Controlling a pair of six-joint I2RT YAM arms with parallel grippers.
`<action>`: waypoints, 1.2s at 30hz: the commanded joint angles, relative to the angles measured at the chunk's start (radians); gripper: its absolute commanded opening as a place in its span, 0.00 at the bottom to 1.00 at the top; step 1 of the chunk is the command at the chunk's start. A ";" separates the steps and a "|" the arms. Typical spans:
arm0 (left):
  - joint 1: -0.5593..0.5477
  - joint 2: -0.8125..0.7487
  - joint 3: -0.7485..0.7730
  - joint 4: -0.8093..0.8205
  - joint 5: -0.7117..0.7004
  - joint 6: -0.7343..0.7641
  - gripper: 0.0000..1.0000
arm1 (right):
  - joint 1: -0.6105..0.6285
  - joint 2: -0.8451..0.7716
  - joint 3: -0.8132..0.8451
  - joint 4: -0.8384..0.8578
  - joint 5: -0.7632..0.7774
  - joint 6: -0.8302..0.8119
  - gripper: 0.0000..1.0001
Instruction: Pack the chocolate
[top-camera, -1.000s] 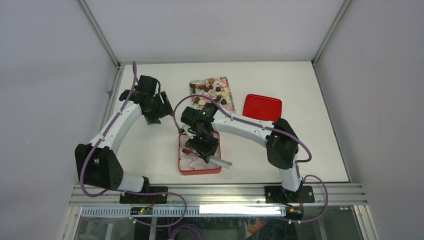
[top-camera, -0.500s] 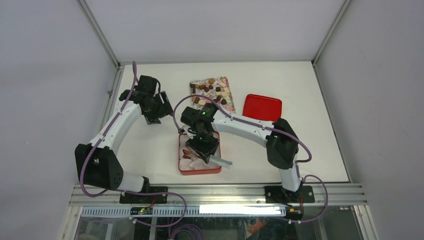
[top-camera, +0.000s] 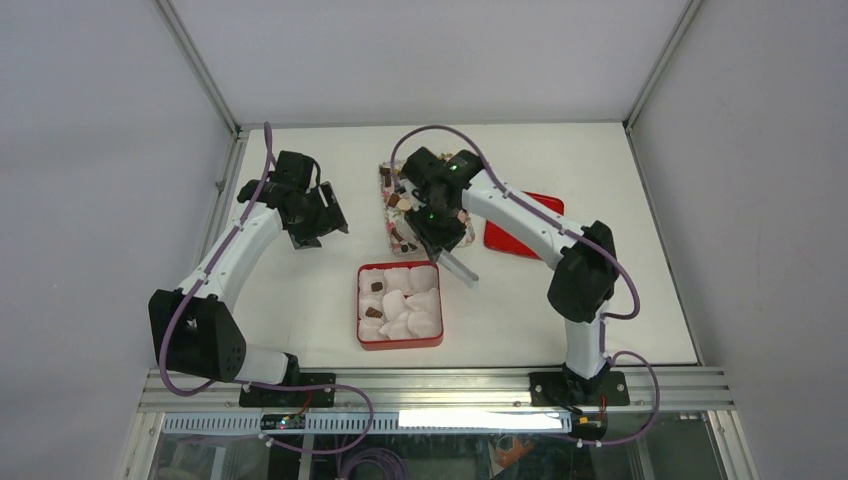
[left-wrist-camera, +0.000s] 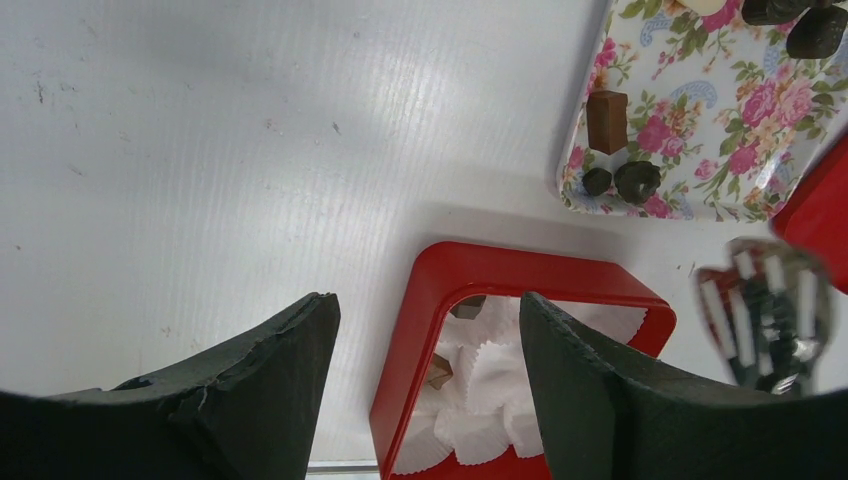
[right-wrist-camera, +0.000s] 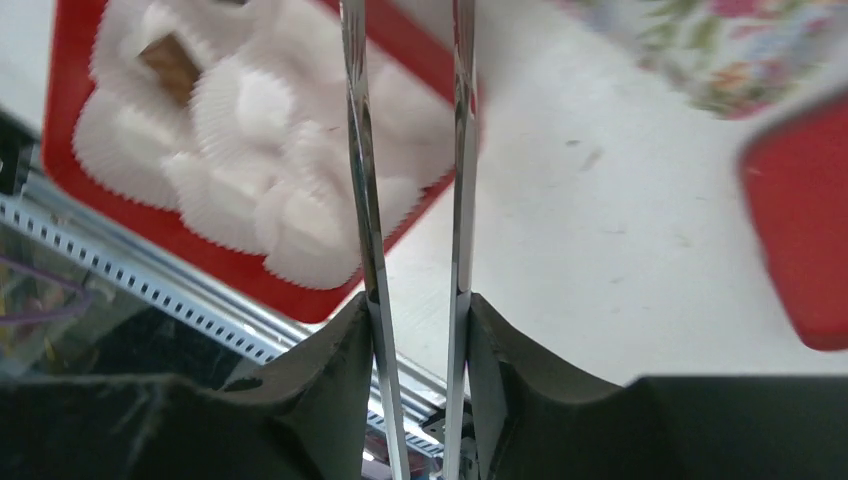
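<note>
Chocolate pieces (top-camera: 392, 200) lie on a floral tray (top-camera: 398, 236) at the back; the left wrist view shows them too (left-wrist-camera: 607, 120). A red box (top-camera: 400, 342) of white paper cups sits in front, with two chocolates (top-camera: 377, 286) at its left side, also in the left wrist view (left-wrist-camera: 437, 372) and right wrist view (right-wrist-camera: 172, 62). My right gripper (top-camera: 440, 232) is shut on metal tongs (top-camera: 460, 268) above the tray's near end; the blades (right-wrist-camera: 360, 150) stand apart and empty. My left gripper (top-camera: 322, 222) is open and empty, left of the tray.
A red lid (top-camera: 542, 206) lies right of the floral tray, partly under my right arm. In the left wrist view the red box's rim (left-wrist-camera: 430, 290) lies between my fingers, with the tongs' tip (left-wrist-camera: 770, 320) at the right. The metal rail runs along the near edge.
My right arm has swung with the tongs from over the red box back to the floral tray, uncovering the box. My left arm has not moved.
</note>
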 joint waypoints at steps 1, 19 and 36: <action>0.013 -0.045 -0.003 0.027 -0.019 -0.009 0.69 | -0.083 0.009 0.098 -0.078 0.072 0.001 0.38; 0.012 -0.049 -0.012 0.030 -0.017 -0.016 0.69 | -0.133 0.248 0.268 -0.198 0.008 -0.101 0.46; 0.013 -0.041 -0.011 0.033 -0.011 -0.014 0.69 | -0.135 0.315 0.275 -0.229 0.032 -0.113 0.46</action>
